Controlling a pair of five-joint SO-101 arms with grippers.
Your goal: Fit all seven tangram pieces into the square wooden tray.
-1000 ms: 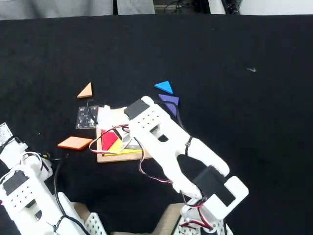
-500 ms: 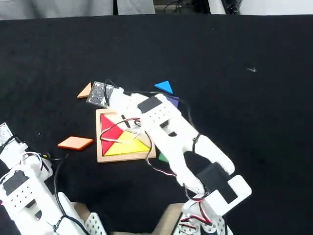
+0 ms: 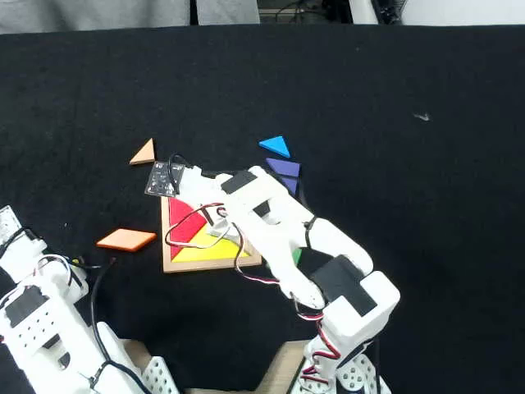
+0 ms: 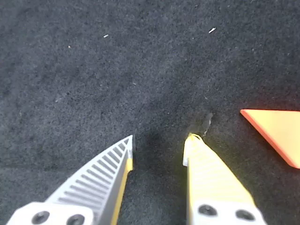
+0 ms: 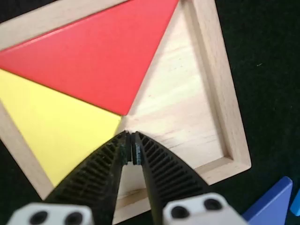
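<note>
The square wooden tray [image 3: 174, 264] holds a red triangle [image 3: 185, 223] and a yellow triangle [image 3: 205, 252]. My right arm [image 3: 262, 215] lies across it. In the right wrist view my right gripper [image 5: 130, 140] is shut on nothing, its tips over bare tray wood [image 5: 183, 117] where the red triangle [image 5: 98, 56] and the yellow triangle [image 5: 61, 136] meet. Loose on the cloth lie a small orange triangle [image 3: 143, 153], an orange parallelogram [image 3: 125, 240], a blue triangle [image 3: 275, 146] and a purple triangle [image 3: 285, 167]. My left gripper [image 4: 159, 140] hangs open above the cloth beside the orange parallelogram [image 4: 276, 133].
A green piece [image 3: 296, 256] peeks out from under the right arm beside the tray. The left arm's base [image 3: 37, 316] stands at the near left corner. Black cloth covers the whole table, with wide free room at the back and right.
The right arm stayed over the tray, came down and shut its gripper. The left arm has not moved.
</note>
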